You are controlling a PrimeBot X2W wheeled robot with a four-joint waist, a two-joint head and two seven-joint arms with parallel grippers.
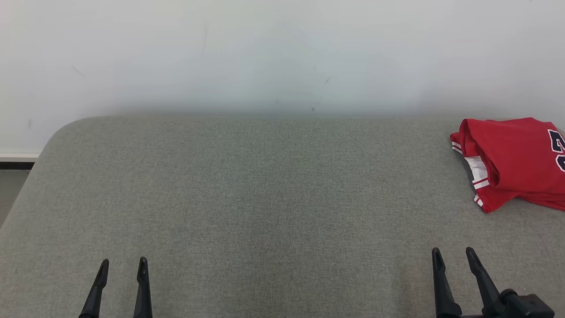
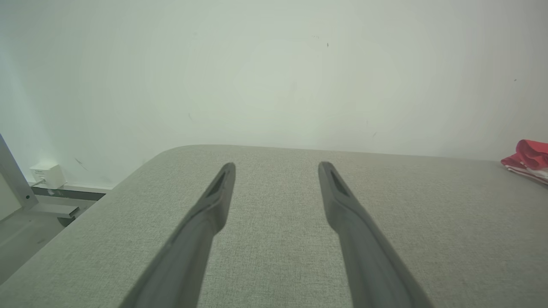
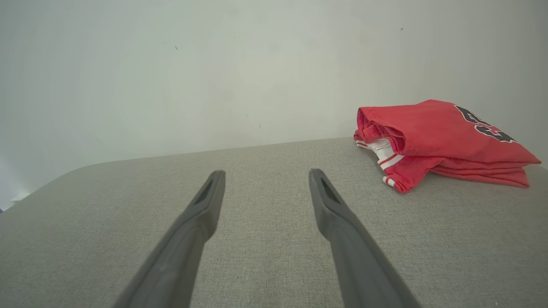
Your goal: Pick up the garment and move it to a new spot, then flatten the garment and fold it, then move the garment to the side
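while garment (image 1: 512, 161) hugs table (image 1: 247, 198) right edge, middle bare.

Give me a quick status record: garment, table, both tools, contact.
garment: red jersey, folded in a loose stack, white trim and a dark number showing
place: far right of the grey fabric table, close to the white wall
left tool: open, empty, over the table's near left
right tool: open, empty, over the table's near right
contact: neither tool touches the jersey
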